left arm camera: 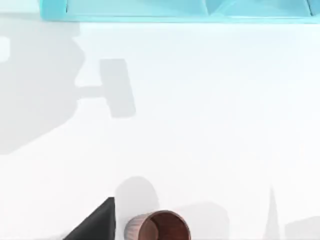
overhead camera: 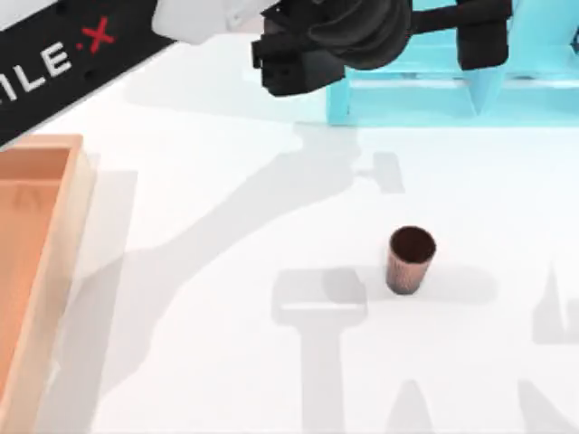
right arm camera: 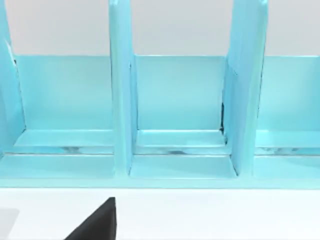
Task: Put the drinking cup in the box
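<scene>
At the top of the top view, the left gripper (overhead camera: 375,45) hangs high over the counter (overhead camera: 226,208), a dark bulk at the end of the left arm, which reaches in from the upper left corner. It sits above the front edge of the cabinet (overhead camera: 407,101), well apart from the cup (overhead camera: 412,260) and from the box (overhead camera: 77,226). Whether its jaws are released or clenched cannot be told; they grasp nothing that can be seen.

The cup stands upright on the bare counter, right of the middle, in front of the cabinet and apart from it. Its dark mouth faces up and its speckled reddish-brown sides taper toward the base. It is outside the box, which lies at the far left edge of the counter with its pale rim and orange-brown floor partly in frame. A wide stretch of white counter, crossed by grey arm shadows, lies between the two.

In the left wrist view the cup (left arm camera: 160,227) appears near the lower edge, just beside a dark wedge of the left gripper (left arm camera: 95,225), with the cabinet (left arm camera: 150,10) far off across the counter.

The right wrist view looks closely into the cabinet (right arm camera: 175,100), with its cyan dividers and open compartments. A dark wedge of the right gripper (right arm camera: 95,225) shows over the white counter in front of it; the state of its jaws cannot be told.
</scene>
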### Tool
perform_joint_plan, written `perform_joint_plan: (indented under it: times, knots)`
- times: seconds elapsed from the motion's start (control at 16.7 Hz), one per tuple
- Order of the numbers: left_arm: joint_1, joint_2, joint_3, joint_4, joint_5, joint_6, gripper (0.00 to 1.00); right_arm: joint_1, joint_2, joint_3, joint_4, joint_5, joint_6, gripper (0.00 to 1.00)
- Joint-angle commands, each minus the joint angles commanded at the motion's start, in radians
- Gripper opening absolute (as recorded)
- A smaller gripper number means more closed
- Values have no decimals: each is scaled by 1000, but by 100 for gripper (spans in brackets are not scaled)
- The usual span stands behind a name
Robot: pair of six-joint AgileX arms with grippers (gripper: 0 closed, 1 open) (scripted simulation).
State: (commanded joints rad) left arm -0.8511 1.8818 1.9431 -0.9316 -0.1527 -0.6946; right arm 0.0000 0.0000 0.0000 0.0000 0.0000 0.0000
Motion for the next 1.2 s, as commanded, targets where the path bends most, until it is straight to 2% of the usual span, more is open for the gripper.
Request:
perform_joint_plan:
  times: [0.3, 0.6, 0.84, 1.2]
  knots:
    - [-117, 359, 341, -291, -41, -146, 100, 0, 0, 0, 0, 0, 0, 100]
    - [-171, 580, 604, -494, -77, -248, 100, 0, 0, 0, 0, 0, 0, 100]
    - [-182, 644, 676, -565, -90, -282, 100, 0, 0, 0, 0, 0, 0, 100]
    - [-176, 645, 672, -561, -89, -281, 100, 0, 0, 0, 0, 0, 0, 100]
